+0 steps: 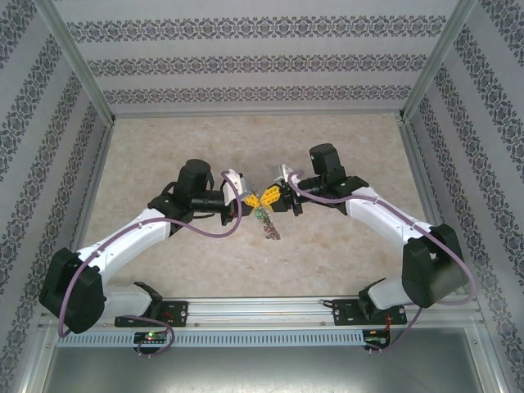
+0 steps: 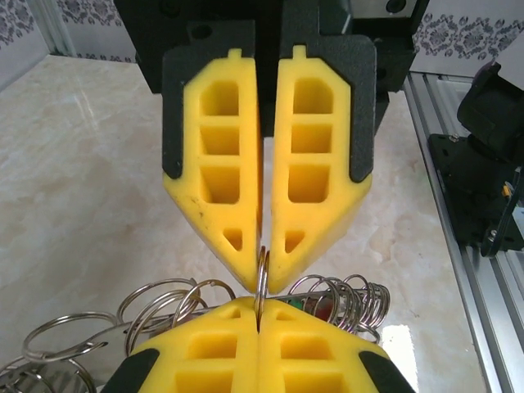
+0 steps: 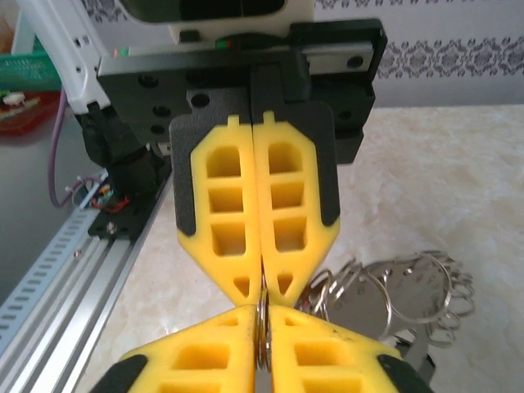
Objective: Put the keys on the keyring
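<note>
**Two-sided pinch on the keyring [image 2: 262, 274]**

Beige marbled worktop [image 1: 246, 147], patterned wallpaper [image 1: 246, 65] on three sides, metal rail [image 1: 262, 309] at near edge. Clamped tip to tip on keyring above mid-worktop: left fingers [image 2: 205, 350], right fingers [image 3: 327, 359]. Bunch of small rings [image 2: 344, 299] hanging beneath.

We read no text, labels, brands, numbers or signs in any view; the wallpaper [image 1: 246, 64] carries only ornament bands, no lettering we can make out
</note>
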{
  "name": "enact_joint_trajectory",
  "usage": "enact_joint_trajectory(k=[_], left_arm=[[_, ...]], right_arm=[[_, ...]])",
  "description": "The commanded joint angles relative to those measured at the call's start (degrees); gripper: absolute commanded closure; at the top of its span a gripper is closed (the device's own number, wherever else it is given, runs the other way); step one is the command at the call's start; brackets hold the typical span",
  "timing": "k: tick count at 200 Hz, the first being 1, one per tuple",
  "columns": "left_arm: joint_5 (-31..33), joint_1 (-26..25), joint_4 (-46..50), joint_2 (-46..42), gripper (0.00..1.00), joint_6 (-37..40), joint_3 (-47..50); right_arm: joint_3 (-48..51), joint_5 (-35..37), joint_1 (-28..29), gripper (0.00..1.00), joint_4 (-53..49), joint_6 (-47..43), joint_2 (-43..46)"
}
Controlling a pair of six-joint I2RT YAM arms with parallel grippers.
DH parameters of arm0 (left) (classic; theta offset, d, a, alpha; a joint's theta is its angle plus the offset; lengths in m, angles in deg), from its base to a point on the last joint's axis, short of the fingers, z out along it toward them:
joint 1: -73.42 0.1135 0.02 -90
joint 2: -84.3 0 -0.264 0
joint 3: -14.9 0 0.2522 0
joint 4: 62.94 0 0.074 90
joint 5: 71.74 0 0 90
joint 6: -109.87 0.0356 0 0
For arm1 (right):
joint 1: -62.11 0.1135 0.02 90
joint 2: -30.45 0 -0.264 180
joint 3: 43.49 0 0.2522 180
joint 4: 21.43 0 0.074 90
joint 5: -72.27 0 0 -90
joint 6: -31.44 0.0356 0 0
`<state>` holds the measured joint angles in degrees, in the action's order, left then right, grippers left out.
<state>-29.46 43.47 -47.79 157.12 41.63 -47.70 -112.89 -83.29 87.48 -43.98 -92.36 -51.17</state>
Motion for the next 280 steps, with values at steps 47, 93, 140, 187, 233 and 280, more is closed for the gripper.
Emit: enact_joint_trajectory(k=[47,93,140,187,233,280], left_arm=[[1.68,-0.37,14.11,1.47,1.0,7.94,-5.45],[1.13,-0.38,13.94,2.23,1.0,7.95,-5.94],[0.4,-0.43,14.5,3.11,1.0,8.29,-6.23],[-0.48,-0.44,12.35,2.98,1.0,7.56,-5.7],[-1.33,-0.45,11.75,3.73,1.0,6.13,-5.92],[-1.61,-0.32,9.25,3.3,1.0,4.04,-5.36]], right_arm=[[-6.44,3.96,0.52,0.75,-20.81,-18.76,-0.21],[-9.66,4.11,3.56,0.69,-23.93,-21.0,-4.82],[-10.98,6.85,4.52,0.69,-23.16,-19.16,-6.44],[-10.68,6.22,4.59,0.72,-21.92,-18.09,-6.96],[-9.71,5.68,4.78,0.77,-18.37,-15.01,-6.55],[-9.41,5.71,5.62,0.82,-17.66,-13.84,-7.29]])
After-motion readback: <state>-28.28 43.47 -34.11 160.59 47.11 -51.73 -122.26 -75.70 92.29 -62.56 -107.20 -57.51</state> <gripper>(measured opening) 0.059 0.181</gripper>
